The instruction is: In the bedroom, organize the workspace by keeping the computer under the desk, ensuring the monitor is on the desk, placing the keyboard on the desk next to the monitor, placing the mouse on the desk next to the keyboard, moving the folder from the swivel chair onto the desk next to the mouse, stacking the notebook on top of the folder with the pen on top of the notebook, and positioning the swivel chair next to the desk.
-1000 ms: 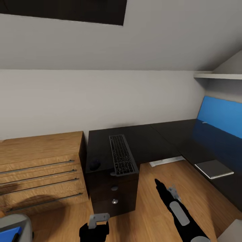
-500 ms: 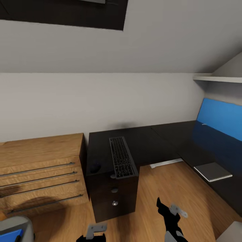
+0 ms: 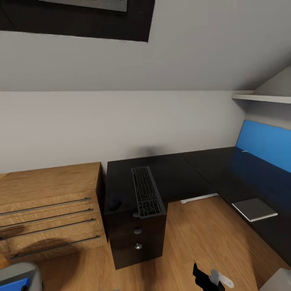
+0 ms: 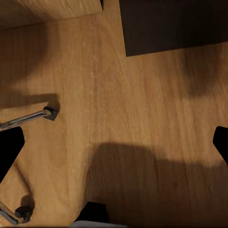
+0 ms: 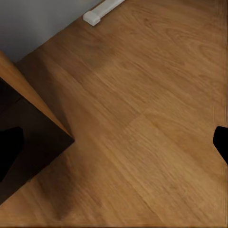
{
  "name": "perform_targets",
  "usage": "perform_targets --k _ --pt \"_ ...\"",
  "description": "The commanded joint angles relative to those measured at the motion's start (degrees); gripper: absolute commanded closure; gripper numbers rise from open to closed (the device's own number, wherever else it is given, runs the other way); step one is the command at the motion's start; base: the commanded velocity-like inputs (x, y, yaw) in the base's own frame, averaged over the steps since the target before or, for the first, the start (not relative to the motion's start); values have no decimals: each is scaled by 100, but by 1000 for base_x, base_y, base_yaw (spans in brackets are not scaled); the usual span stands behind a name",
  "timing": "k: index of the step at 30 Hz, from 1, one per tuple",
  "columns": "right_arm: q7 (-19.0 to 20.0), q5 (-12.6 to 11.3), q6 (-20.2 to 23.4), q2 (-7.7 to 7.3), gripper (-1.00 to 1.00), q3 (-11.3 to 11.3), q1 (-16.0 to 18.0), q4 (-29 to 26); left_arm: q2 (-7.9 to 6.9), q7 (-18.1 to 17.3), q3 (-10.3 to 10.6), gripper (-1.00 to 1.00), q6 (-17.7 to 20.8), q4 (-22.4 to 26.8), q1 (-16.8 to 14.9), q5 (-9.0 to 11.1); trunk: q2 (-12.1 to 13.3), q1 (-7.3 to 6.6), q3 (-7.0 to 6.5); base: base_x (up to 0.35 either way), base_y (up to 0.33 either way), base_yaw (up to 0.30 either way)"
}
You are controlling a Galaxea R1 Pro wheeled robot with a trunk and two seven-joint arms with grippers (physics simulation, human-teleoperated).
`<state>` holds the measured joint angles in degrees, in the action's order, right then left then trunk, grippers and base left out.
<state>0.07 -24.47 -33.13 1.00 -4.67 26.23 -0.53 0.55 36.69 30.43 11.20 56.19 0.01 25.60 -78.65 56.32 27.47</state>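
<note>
While the head view looks down on the black counter (image 3: 178,173), the keyboard (image 3: 145,192) lies lengthwise over the drawer unit (image 3: 137,236), with the mouse (image 3: 114,203) just beside it toward the wooden cabinet (image 3: 48,206). A grey notebook (image 3: 254,209) rests on the counter's other wing below the blue back panel (image 3: 264,143). The right gripper (image 3: 210,279) shows at the lower edge, its state unclear. The left wrist view adds chrome chair legs (image 4: 28,118) on the floor (image 4: 142,118); the right wrist view adds a white counter foot (image 5: 102,10). Both wrist views show fingertips spread wide.
</note>
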Motion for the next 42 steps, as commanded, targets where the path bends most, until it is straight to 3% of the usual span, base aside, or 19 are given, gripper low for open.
perform_targets --k 1,3,10,11,12,18,20,21,22,26,35,42 --pt "11 36 -58 -56 -100 -41 -5 78 -2 32 4 -100 -5 -55 -1 28 39 -23 -14 0 0 0" --pt "28 61 -90 -127 -100 -36 -21 134 -2 31 -9 -100 -34 -131 -1 31 119 -66 -50 0 0 0" --pt "35 89 -96 -155 -100 -34 -37 163 22 29 16 -100 -46 -436 -2 27 399 -220 -175 0 0 0" --pt "37 93 -96 -152 -100 -34 -37 164 38 28 18 -100 -46 -476 -2 26 440 -242 -193 0 0 0" --pt "140 191 -97 -146 -100 -34 -44 167 172 13 23 -100 -51 -683 -1 21 480 -264 -211 0 0 0" --pt "359 416 -95 -141 -100 -34 -47 174 235 0 24 -100 -55 -828 -1 11 720 -396 -319 0 0 0" --pt "418 487 -96 -124 -100 -34 -48 176 305 -63 25 -100 -57 -1266 -4 14 801 -440 -355 0 0 0" --pt "420 487 -100 -125 -100 -34 -48 176 340 -158 25 -100 -57 -1426 -8 16 841 -462 -373 0 0 0" --pt "422 487 -104 -126 -100 -34 -50 176 406 -826 20 -100 -70 -1856 -22 12 881 -484 -391 0 0 0" --pt "423 487 -105 -126 -100 -34 -48 176 411 -1286 17 -100 -274 -2031 -47 8 1041 -572 -463 0 0 0" --pt "423 490 -106 -126 -100 -34 -49 176 437 -1416 15 -100 -895 -2654 -364 10 1402 -769 -624 0 0 2" --pt "423 495 -106 -126 -100 -34 -48 171 451 -1426 16 -100 -1305 -2769 -442 13 1683 -923 -750 0 0 103"
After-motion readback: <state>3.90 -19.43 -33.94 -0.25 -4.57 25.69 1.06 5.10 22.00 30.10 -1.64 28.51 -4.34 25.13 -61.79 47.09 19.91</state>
